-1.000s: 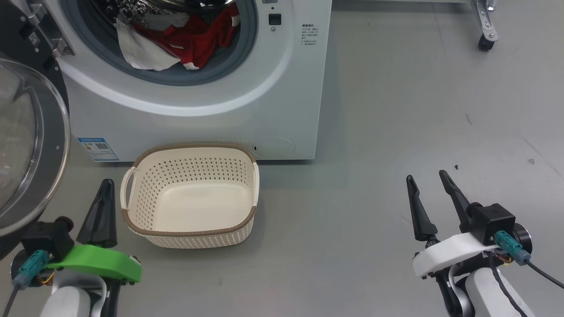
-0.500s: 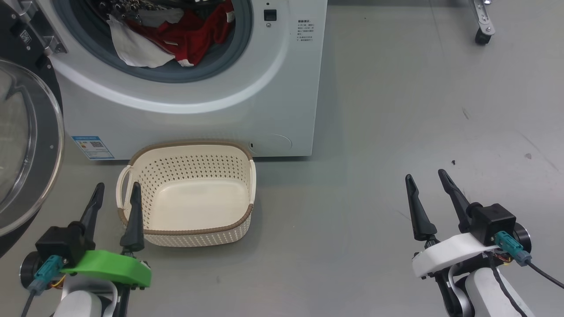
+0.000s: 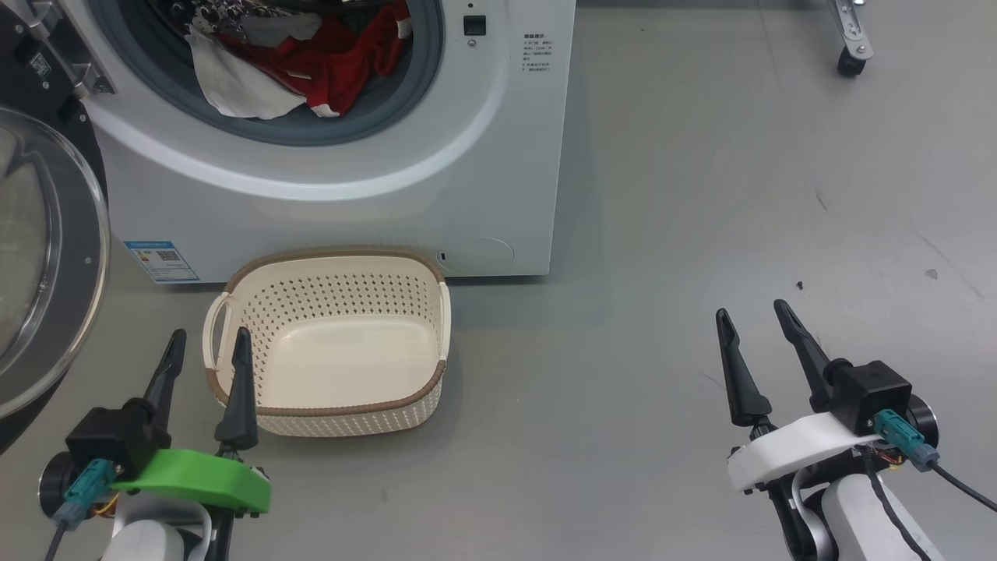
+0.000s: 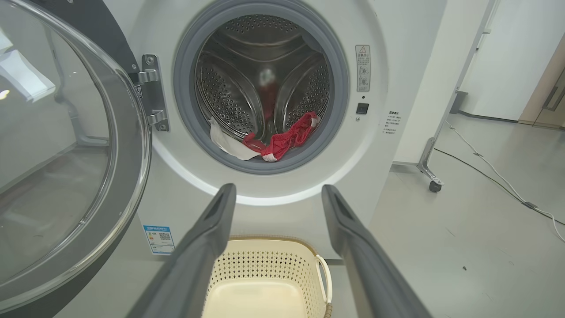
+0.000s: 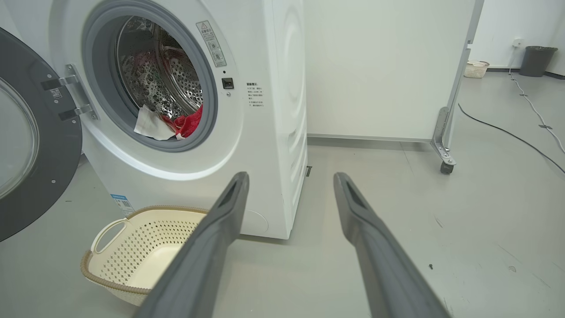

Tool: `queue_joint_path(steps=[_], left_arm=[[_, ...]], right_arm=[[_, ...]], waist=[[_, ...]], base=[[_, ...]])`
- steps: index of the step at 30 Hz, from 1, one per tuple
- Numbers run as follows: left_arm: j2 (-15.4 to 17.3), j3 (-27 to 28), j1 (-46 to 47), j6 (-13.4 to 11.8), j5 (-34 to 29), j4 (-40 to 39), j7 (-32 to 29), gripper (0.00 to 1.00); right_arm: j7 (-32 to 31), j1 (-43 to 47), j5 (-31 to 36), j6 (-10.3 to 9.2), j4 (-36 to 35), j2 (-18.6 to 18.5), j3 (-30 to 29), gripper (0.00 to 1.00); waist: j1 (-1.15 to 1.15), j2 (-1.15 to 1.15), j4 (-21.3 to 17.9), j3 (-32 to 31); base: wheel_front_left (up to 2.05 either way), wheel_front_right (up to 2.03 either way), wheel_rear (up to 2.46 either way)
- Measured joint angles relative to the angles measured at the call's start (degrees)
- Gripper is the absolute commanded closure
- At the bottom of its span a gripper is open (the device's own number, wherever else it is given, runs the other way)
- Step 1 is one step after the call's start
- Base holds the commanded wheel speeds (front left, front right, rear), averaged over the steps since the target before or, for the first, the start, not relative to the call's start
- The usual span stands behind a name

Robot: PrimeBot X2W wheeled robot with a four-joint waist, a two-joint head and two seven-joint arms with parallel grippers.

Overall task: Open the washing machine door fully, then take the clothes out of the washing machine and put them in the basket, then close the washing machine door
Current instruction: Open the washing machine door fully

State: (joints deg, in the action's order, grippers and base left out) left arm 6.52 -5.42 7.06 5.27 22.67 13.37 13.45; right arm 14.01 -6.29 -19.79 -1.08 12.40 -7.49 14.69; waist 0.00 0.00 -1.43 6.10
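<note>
The washing machine is standing on the grey floor toward the head view's upper left. The washing machine door is hanging wide open on its hinge at the machine's left side, its clear glass bowl bulging toward the camera. The clothes are lying at the lower lip of the drum opening — a white cloth on the left touching red garments with white trim on the right — and the white piece is drooping onto the grey rubber seal. The basket is sitting upright on the floor just in front of the machine's base, below the drum opening, its cream bottom showing bare. The left gripper is hovering just beside the basket's left handle, its jaws standing apart and holding nothing. One finger is overlapping the basket's rim in the head view, though I cannot tell whether it is touching. The right gripper is hovering over bare floor at the lower right, well apart from the basket, its jaws also spread and holding nothing. A blue sticker is showing at the machine's lower left front corner.
</note>
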Motion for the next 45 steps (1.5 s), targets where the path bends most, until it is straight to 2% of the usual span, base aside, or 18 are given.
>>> queue_joint_path(steps=[45], left_arm=[[-0.2, -0.2, -0.1, -0.2, 0.0, -0.8, 0.3, 0.00]], right_arm=[[0.0, 0.6, 0.3, 0.45, -0.4, 0.6, -0.6, 0.00]], waist=[[0.00, 0.00, 0.0, 0.0]], base=[[0.00, 0.00, 0.00]])
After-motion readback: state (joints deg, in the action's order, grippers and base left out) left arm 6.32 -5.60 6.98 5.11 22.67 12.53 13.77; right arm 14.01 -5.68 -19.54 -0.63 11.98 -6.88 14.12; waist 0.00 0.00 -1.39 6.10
